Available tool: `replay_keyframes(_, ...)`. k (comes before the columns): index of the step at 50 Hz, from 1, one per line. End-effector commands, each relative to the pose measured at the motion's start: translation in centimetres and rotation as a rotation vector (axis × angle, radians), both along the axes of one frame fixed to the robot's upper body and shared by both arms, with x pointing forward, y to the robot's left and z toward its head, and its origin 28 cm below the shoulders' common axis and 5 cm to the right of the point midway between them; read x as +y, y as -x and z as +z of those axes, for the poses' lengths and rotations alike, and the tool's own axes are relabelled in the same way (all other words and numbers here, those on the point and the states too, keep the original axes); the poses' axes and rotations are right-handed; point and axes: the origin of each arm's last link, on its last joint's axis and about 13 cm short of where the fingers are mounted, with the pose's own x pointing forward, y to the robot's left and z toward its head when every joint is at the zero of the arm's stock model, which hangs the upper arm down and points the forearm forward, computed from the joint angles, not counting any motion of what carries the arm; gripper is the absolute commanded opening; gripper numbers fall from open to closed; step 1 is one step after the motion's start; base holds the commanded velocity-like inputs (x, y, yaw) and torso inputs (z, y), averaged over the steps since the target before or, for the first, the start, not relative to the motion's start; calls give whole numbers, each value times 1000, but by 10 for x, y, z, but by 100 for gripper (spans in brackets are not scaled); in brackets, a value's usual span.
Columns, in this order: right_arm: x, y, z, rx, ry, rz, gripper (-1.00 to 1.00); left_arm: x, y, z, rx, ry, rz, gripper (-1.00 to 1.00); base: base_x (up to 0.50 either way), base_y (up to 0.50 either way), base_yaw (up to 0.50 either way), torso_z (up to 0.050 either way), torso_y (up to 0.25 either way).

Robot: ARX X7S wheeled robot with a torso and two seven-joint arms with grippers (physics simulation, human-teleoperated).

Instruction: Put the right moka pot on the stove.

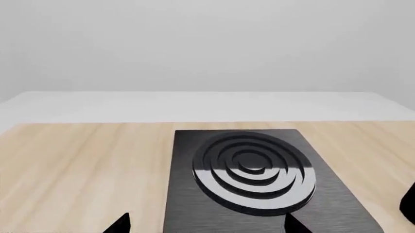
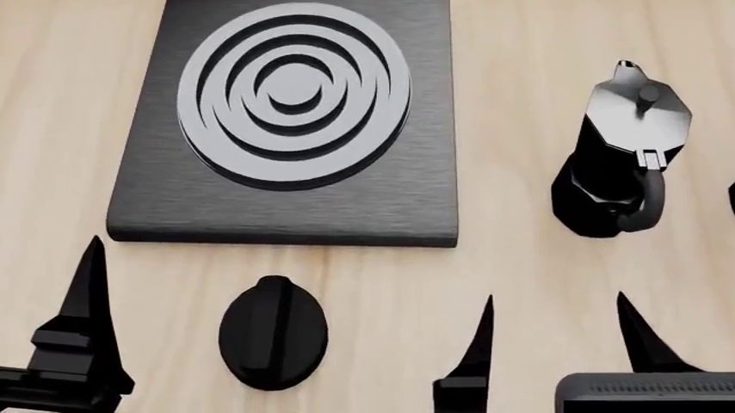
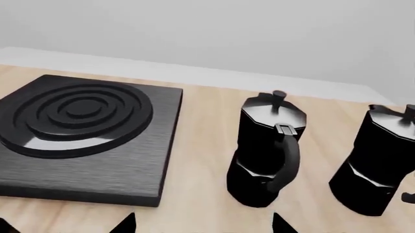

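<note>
On a pale wooden table (image 2: 540, 284), the stove (image 2: 172, 202) lies flat with its ringed burner (image 2: 294, 90) bare, and 2 black moka pots stand upright to its right, off the slab. No brand, label or writing can be read on any item.

Only the right wrist view shows both pots: the nearer moka pot (image 3: 266, 150) stands beside the stove, handle toward the camera, while the right moka pot (image 3: 379, 160) stands just beyond it, cut off by the frame edge. From the head view, 1 pot shows whole and the right moka pot is only a dark sliver at the right border. An oval black knob (image 2: 274, 331) lies on the wood in front of the stove, seen in the head view alone.

Right gripper (image 2: 557, 340) hovers near the table's front with fingers spread apart, holding nothing. Left gripper (image 1: 204, 225) shows 2 separated fingertips in its wrist view, released and empty; the head view shows just 1 of its fingers. The left wrist view takes in the stove and a grey wall, with part of a pot at the right edge.
</note>
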Motion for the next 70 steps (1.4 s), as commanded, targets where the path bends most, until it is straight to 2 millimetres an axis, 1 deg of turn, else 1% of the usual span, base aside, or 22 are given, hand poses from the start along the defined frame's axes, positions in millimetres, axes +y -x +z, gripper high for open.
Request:
replay_keyframes(1,-7,3,2,-3,13,-9,100,0,0,0,4,5,3,100,0,0,0,0,0)
replay_keyframes(7,-22,9,9,-18,7,-26,100,0,0,1,-1,8,2,100,0,0,0,0,0)
replay_keyframes(13,-41,19,17,-15,-13,-61,100,0,0,0,1,8,1,100,0,0,0,0,0)
replay_keyframes(16,-50,25,6,-26,-17,-70,100,0,0,0,3,8,5,100,0,0,0,0,0)
replay_keyframes(25,-74,41,19,-53,-21,-104,100,0,0,0,2,12,10,100,0,0,0,0,0)
replay_keyframes(37,-98,46,34,-60,-11,-165,100,1,1,0,2,13,16,100,0,0,0,0,0)
replay_keyframes(41,-106,49,39,-59,-15,-174,100,1,1,1,3,13,19,100,0,0,0,0,0)
replay_keyframes(42,-109,50,41,-52,-47,-152,100,1,1,1,2,13,20,100,0,0,0,0,0)
replay_keyframes(49,-124,54,48,-41,-35,-181,100,1,1,0,12,13,20,100,0,0,0,0,0)
replay_keyframes(52,-129,55,50,-35,-36,-186,100,1,1,1,12,16,22,100,0,0,0,0,0)
replay_keyframes(54,-131,55,64,-33,-38,-186,100,0,1,1,12,12,20,100,0,0,0,0,0)
replay_keyframes(55,-133,55,62,-31,-38,-187,100,0,1,1,11,13,20,100,0,0,0,0,0)
replay_keyframes(56,-135,54,54,-30,-40,-188,100,0,1,0,12,12,21,100,0,0,0,0,0)
replay_keyframes(58,-139,53,49,-29,-44,-192,100,0,1,0,9,14,15,100,0,0,0,0,0)
replay_keyframes(59,-142,52,62,-30,-45,-194,100,0,1,1,9,13,14,100,0,0,0,0,0)
replay_keyframes(61,-145,50,65,-31,-49,-197,100,0,1,1,10,14,11,100,0,0,0,0,0)
replay_keyframes(64,-150,46,66,-55,-57,-170,100,0,1,1,13,17,8,100,0,0,0,0,0)
replay_keyframes(66,-153,43,53,-61,-66,-173,100,0,1,1,15,18,7,100,0,0,0,0,0)
replay_keyframes(67,-155,41,50,-65,-65,-168,100,0,1,1,15,17,6,100,0,0,0,0,0)
replay_keyframes(68,-156,40,56,-65,-68,-167,100,0,1,1,16,17,6,100,0,0,0,0,0)
replay_keyframes(69,-157,39,52,-69,-72,-160,100,0,1,1,16,16,5,100,0,0,0,0,0)
replay_keyframes(70,-158,37,55,-72,-76,-149,100,-1,1,0,16,16,4,100,0,0,0,0,0)
